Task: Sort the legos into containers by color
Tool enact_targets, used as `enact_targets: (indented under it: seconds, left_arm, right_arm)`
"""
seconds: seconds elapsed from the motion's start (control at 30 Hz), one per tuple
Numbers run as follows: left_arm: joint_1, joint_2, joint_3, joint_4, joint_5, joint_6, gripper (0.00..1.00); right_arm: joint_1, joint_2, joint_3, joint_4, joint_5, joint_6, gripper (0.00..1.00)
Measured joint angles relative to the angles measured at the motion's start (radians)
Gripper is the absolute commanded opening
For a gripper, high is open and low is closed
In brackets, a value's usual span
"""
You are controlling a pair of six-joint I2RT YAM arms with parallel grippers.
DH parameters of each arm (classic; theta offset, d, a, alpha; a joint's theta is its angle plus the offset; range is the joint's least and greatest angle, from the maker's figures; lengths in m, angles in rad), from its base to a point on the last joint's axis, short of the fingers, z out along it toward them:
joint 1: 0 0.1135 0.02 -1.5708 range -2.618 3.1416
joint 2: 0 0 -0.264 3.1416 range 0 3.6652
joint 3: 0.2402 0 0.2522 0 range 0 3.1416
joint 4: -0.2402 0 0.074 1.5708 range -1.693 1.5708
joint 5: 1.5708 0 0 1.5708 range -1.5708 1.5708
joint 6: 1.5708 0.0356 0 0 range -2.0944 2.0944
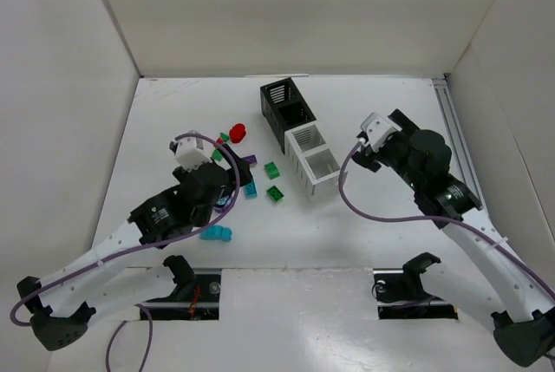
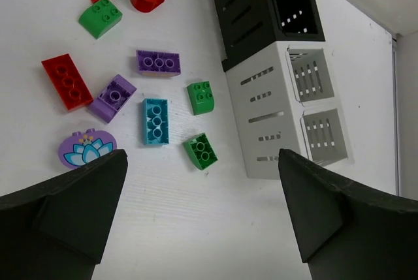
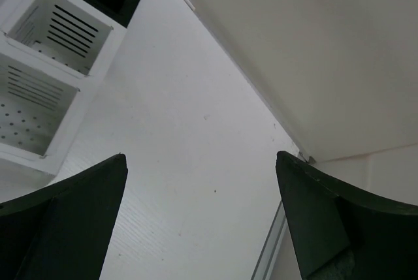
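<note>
Plastic legos, left wrist view: the legos (image 2: 158, 62) lie loose on the white bench (image 2: 196, 241) in red, green, purple and cyan, all to the left of the containers (image 2: 261, 117).
Closest pieces: a cyan brick (image 2: 155, 121) and a green brick (image 2: 200, 151) lie just beside each other; a round purple piece with a flower print (image 2: 87, 149) sits by the left finger.
Left claw (image 2: 202, 156): spread wide above these pieces, with nothing between its fingers.
Right wrist view, right claw (image 3: 200, 156): spread wide too and gripping nothing, above bare bench.
Containers here: two white bins show at the upper left edge, apart from the fingers.
Top view, containers: one joined row running away from the arms, two black bins at the far end and two white ones nearer.
Legos: scattered left of that row, with the left claw over them; one cyan piece (image 1: 217, 233) lies closer to the arm bases.
Right claw: to the right of the white bins, not touching them.
</note>
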Motion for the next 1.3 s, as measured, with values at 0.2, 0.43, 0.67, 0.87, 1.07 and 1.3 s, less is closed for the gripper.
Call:
enact_targets:
  seconds: [0.2, 0.43, 0.67, 0.87, 1.07, 1.3]
  left_arm:
    - [0.0, -0.004, -0.003, -0.071, -0.003, -0.071, 1.0]
    - [0.0, -0.021, -0.003, -0.211, 0.005, -0.208, 1.0]
    - [0.0, -0.131, -0.011, -0.32, 0.009, -0.33, 1.0]
    - [0.0, -0.183, -0.051, -0.365, 0.013, -0.386, 1.0]
    - [0.001, -0.212, -0.074, -0.424, 0.018, -0.429, 1.0]
    - [0.001, -0.249, -0.088, -0.472, 0.031, -0.454, 1.0]
  right_arm:
    - [0.146, 0.064, 0.06, 0.0, -0.001, -0.035, 1.0]
    - [0.373, 0.254, 0.24, -0.019, 0.041, -0.064, 1.0]
    - [0.552, 0.507, 0.295, -0.016, 0.116, -0.018, 0.97]
    - [0.624, 0.76, 0.364, -0.016, 0.167, 0.079, 0.94]
    - [0.676, 0.935, 0.447, 0.024, 0.202, 0.208, 0.94]
    - [0.68, 1.093, 0.541, 0.092, 0.241, 0.378, 0.94]
